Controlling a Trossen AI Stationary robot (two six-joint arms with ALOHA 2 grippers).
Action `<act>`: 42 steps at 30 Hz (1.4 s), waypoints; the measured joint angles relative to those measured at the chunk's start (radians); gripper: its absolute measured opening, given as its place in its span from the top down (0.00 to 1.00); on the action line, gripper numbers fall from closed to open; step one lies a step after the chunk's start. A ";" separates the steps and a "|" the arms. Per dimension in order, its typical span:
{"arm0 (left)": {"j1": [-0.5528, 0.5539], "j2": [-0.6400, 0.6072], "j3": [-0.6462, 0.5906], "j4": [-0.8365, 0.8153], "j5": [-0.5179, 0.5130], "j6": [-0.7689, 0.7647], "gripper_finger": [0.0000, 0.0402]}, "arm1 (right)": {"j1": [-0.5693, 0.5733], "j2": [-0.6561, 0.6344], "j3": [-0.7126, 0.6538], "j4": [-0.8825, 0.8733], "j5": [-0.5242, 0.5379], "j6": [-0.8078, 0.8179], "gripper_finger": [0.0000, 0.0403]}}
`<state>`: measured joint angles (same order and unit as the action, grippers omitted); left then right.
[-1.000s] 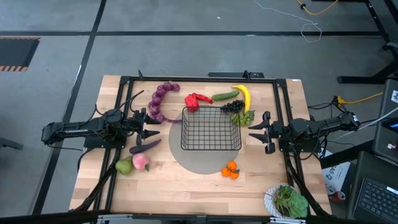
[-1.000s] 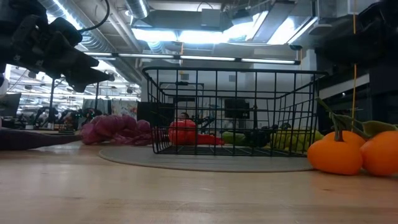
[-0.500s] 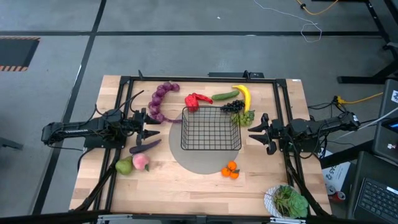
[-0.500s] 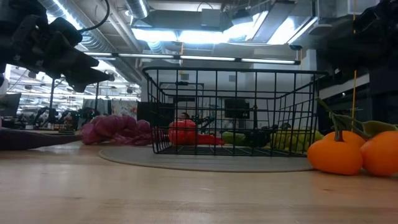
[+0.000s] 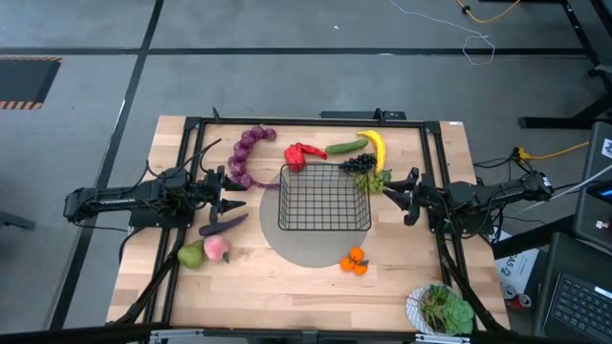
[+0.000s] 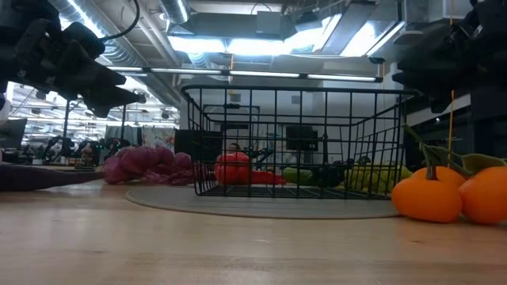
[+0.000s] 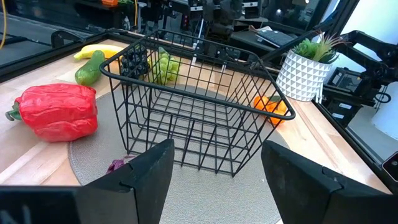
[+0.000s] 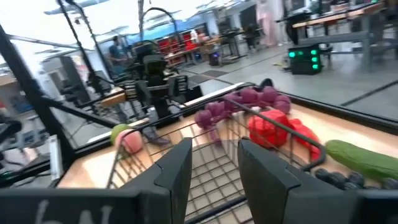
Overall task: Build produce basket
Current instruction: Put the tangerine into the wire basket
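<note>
Nearest the low camera sit the small orange toy oranges (image 6: pixel 451 194), and behind them the square black wire-grid basket (image 5: pixel 324 198) rests empty on a grey round mat on the wooden tabletop (image 5: pixel 287 277). The right gripper (image 5: pixel 389 191), fingers narrowly parted and holding nothing, has edged closer to the basket's far right corner by the green grapes (image 5: pixel 376 178) (a second ago it hung further back). The left gripper (image 5: pixel 236 194) stays spread wide beside the basket; its wrist view shows the white ribbed pot (image 7: pixel 301 74) beyond.

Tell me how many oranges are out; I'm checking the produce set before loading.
3, as far as shows: the oranges sit touching in one cluster on the table beside the grey mat, outside the basket on its near side.
</note>
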<state>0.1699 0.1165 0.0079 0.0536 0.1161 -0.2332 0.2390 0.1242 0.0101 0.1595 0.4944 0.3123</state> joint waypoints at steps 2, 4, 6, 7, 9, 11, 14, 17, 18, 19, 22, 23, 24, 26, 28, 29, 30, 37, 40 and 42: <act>0.000 0.000 0.000 0.000 0.000 0.000 0.41 | 0.000 0.000 0.000 0.000 0.002 0.005 0.68; 0.000 0.000 0.000 0.000 0.000 0.000 0.41 | 0.000 0.000 0.000 -0.001 0.002 0.025 0.68; 0.000 0.000 0.000 0.000 0.000 0.000 0.41 | 0.000 0.000 0.000 -0.002 0.002 0.027 0.68; 0.000 0.000 0.000 0.000 0.000 0.000 0.41 | 0.000 0.000 0.000 -0.006 0.002 0.027 0.68; 0.000 0.000 0.000 0.000 0.000 0.000 0.41 | 0.000 0.000 0.000 -0.008 0.002 0.026 0.68; 0.000 0.000 0.000 0.000 0.000 0.000 0.41 | 0.000 0.000 0.000 -0.008 0.002 0.025 0.68; 0.000 0.000 0.000 0.000 0.000 0.000 0.41 | 0.000 0.000 0.000 -0.008 0.002 0.027 0.68; 0.000 0.000 0.000 0.000 0.000 0.000 0.41 | 0.000 0.000 0.000 -0.008 0.002 0.027 0.68; 0.000 0.000 0.000 0.000 0.000 0.000 0.41 | 0.000 0.000 0.000 -0.008 0.002 0.027 0.68; 0.000 0.000 0.000 0.000 0.000 0.000 0.41 | 0.000 0.000 0.000 -0.008 0.002 0.026 0.68; 0.000 0.000 0.000 0.008 -0.004 0.003 0.41 | 0.000 0.000 0.000 -0.008 0.002 0.025 0.68; 0.000 0.000 0.000 0.018 -0.015 0.000 0.41 | 0.000 0.000 0.000 -0.008 0.002 0.025 0.68; 0.000 0.000 0.000 0.031 -0.025 -0.023 0.41 | 0.000 0.000 0.000 -0.008 0.002 0.025 0.68; 0.000 0.000 0.000 0.041 -0.027 -0.117 0.41 | 0.000 0.000 0.000 -0.008 0.002 0.026 0.68; -0.001 0.000 0.000 0.044 -0.027 -0.230 0.41 | 0.000 0.000 0.000 -0.009 0.002 0.026 0.68; -0.001 0.000 0.000 0.046 -0.027 -0.279 0.41 | 0.000 0.000 0.000 -0.009 0.002 0.026 0.68; -0.001 0.000 0.000 0.047 -0.027 -0.323 0.41 | 0.000 0.000 0.000 -0.010 0.002 0.026 0.68; -0.054 0.012 0.000 0.091 -0.027 -0.411 0.41 | 0.000 0.000 0.000 -0.011 0.002 0.027 0.68; -0.130 0.040 0.000 0.218 -0.022 -0.279 0.41 | 0.000 0.000 0.000 -0.011 0.002 0.027 0.68; -0.191 0.069 0.000 0.327 0.001 -0.156 0.41 | 0.000 0.000 0.000 -0.011 0.002 0.027 0.68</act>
<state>-0.0210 0.1859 0.0080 0.3803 0.1174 -0.3897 0.2386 0.1238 0.0101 0.1486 0.4961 0.3397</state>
